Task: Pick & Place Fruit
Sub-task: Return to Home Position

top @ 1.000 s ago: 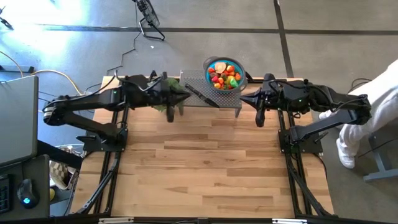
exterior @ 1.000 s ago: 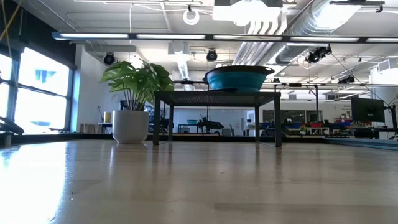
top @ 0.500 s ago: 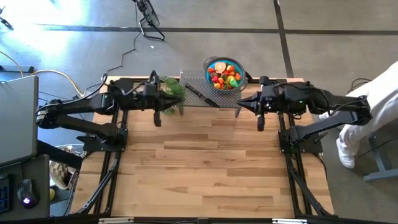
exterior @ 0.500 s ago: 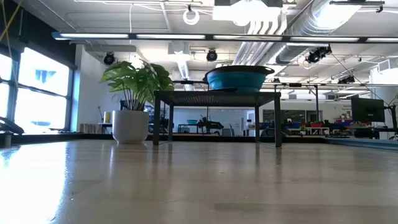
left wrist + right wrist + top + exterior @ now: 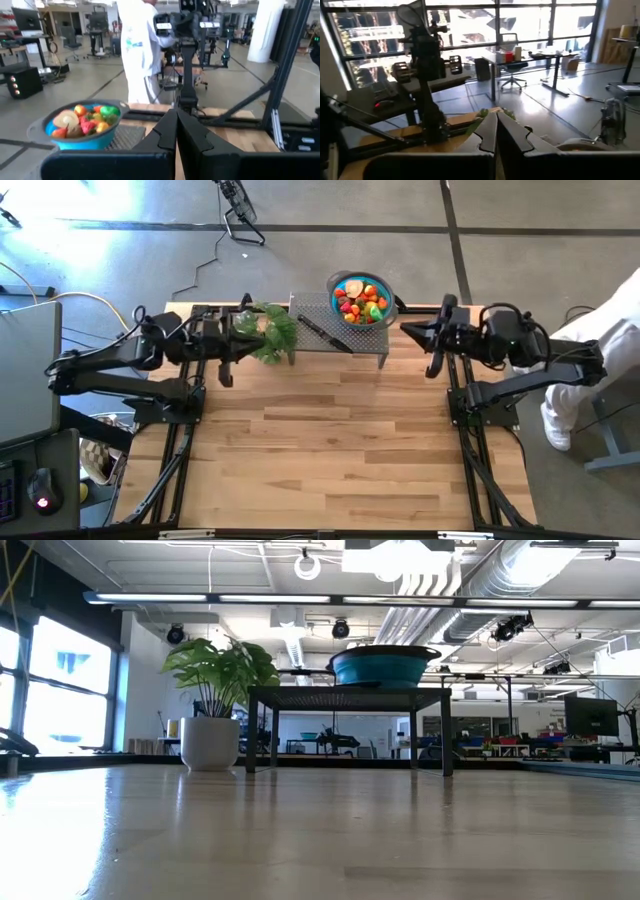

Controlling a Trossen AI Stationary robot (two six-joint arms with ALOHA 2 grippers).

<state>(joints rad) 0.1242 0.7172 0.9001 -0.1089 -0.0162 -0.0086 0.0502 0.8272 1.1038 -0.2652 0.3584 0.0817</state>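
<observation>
Several small toy fruits, red, orange, yellow and green, lie heaped in a blue bowl. The bowl stands on the right end of a dark mesh stand at the table's far edge. In the left wrist view the fruit shows in the bowl. My left gripper is shut on nothing. It points level from the left, beside a leafy plant. My right gripper is shut too and holds nothing, level, right of the stand. Neither gripper shows in the low view.
A black-handled knife lies on the stand, left of the bowl. The potted plant stands at the stand's left end. The wooden tabletop stretches toward the near edge. A person in white stands beyond the table's right edge.
My left gripper has drawn back toward the table's left edge, from over the plant to its left side. My right gripper has drawn back a little toward the right edge, away from the stand. Both have stayed shut. Bowl, fruit and knife have kept still.
</observation>
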